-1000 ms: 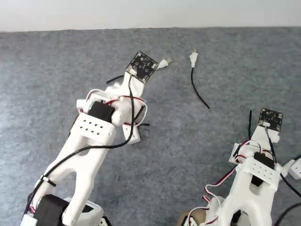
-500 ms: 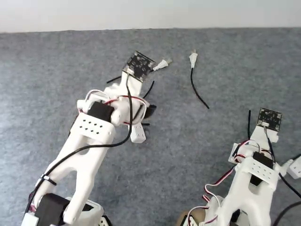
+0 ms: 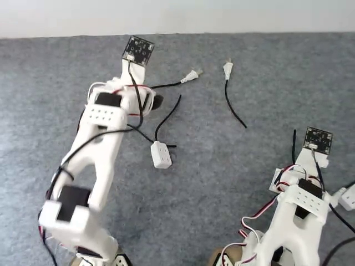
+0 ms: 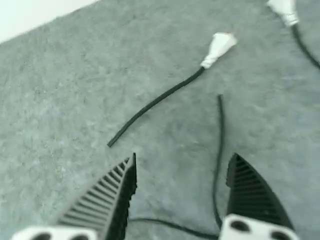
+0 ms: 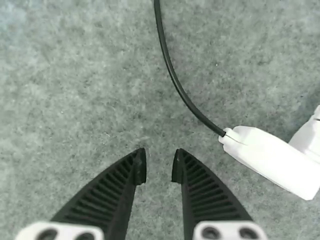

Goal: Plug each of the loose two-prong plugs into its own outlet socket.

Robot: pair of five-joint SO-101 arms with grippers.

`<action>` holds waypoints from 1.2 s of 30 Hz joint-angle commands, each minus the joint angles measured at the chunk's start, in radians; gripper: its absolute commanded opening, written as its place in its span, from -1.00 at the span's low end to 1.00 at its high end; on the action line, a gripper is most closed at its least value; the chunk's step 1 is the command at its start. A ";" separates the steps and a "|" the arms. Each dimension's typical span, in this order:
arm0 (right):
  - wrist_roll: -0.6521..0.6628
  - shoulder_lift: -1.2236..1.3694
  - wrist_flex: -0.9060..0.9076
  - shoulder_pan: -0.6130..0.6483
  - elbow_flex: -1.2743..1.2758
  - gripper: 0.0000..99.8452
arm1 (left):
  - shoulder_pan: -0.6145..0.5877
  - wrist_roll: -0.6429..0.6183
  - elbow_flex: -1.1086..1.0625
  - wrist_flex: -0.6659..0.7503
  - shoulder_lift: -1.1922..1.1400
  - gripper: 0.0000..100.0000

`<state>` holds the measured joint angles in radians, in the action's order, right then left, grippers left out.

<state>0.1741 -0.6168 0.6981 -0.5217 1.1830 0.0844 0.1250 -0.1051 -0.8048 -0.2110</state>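
A white two-prong plug (image 3: 192, 75) on a short black cord lies on the grey carpet at the back; in the left wrist view this plug (image 4: 218, 46) is ahead of my left gripper (image 4: 180, 170), which is open and holds nothing. A second plug (image 3: 228, 67) (image 4: 284, 9) lies to its right. A white outlet socket (image 3: 161, 154) with a black cord rests mid-table, nearer than my left gripper (image 3: 156, 102). My right gripper (image 5: 158, 166) hovers low at the right, its fingers almost together around nothing, beside another white socket (image 5: 272, 160) (image 3: 347, 198).
Loose black cords (image 3: 235, 108) trail across the carpet (image 3: 233, 177) between the plugs and the sockets. A pale wall (image 3: 177, 16) borders the far edge. The right arm's wrist camera board (image 3: 319, 140) stands at the right.
The left arm has dipped and swung toward the far left, uncovering the middle socket, which shifted slightly to the right. The right arm has not moved.
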 commanded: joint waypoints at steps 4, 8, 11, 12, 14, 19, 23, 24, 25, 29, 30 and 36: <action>0.011 -0.019 -0.022 0.010 -0.005 -0.82 | -0.048 0.207 0.351 -0.057 -0.288 -0.45; 0.012 -0.019 -0.021 0.010 -0.005 -0.82 | -0.075 0.416 0.550 -0.163 -0.440 -0.45; 0.012 -0.019 -0.021 0.010 -0.005 -0.82 | -0.094 0.549 0.679 -0.232 -0.535 -0.45; 0.012 -0.019 -0.021 0.010 -0.005 -0.82 | -0.097 0.568 0.711 -0.249 -0.562 -0.45; 0.012 -0.019 -0.018 0.010 -0.005 -0.82 | -0.100 0.589 0.771 -0.287 -0.603 -0.48; 0.012 -0.019 -0.018 0.010 -0.005 -0.82 | -0.106 0.640 0.886 -0.358 -0.663 -0.58; 0.012 -0.019 -0.021 0.010 0.000 -0.82 | -0.150 0.641 0.949 -0.397 -0.671 -0.60; 0.015 -0.019 -0.021 0.010 0.002 -0.82 | -0.161 0.641 0.964 -0.419 -0.669 -0.60; 0.028 -0.019 -0.022 0.010 0.003 -0.82 | -0.170 0.641 0.989 -0.446 -0.669 -0.60; 0.040 -0.019 -0.022 0.012 0.005 -0.82 | -0.204 0.640 1.079 -0.539 -0.671 -0.60; 0.040 -0.019 -0.022 0.012 0.005 -0.82 | -0.213 0.640 1.086 -0.540 -0.672 -0.60; 0.040 -0.019 -0.019 0.012 0.005 -0.82 | -0.209 0.641 1.010 -0.445 -0.672 -0.60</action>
<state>0.2018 -0.6168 0.6981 -0.5217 1.1953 -0.1243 0.7572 0.9183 -1.3080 -0.8968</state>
